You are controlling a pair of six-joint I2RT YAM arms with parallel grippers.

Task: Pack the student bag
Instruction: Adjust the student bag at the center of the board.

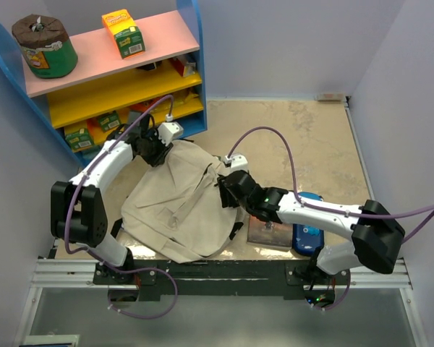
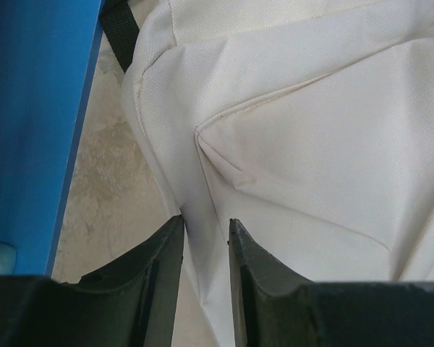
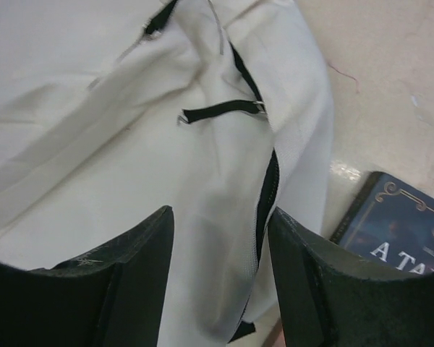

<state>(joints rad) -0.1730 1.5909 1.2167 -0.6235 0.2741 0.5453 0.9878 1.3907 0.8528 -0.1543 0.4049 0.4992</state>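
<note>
— At table centre, item 1?
— Student bag (image 1: 177, 210) lies flat on the tabletop (image 1: 311, 144), cream fabric slack, just in front of the shelf unit (image 1: 108, 90). Black zipper (image 3: 269, 191) runs along its right edge.
— Left gripper (image 2: 205, 235)?
— At the bag's far edge, jaws part open, cream fabric between them.
— Right gripper (image 3: 220, 224)?
— Over the bag's right edge, jaws released, fingers well apart, fabric and zipper showing between them. Contact cannot be told. 1 dark-covered book (image 3: 394, 217) lies beside that edge, with 1 blue pencil case (image 1: 306, 235) near it.
</note>
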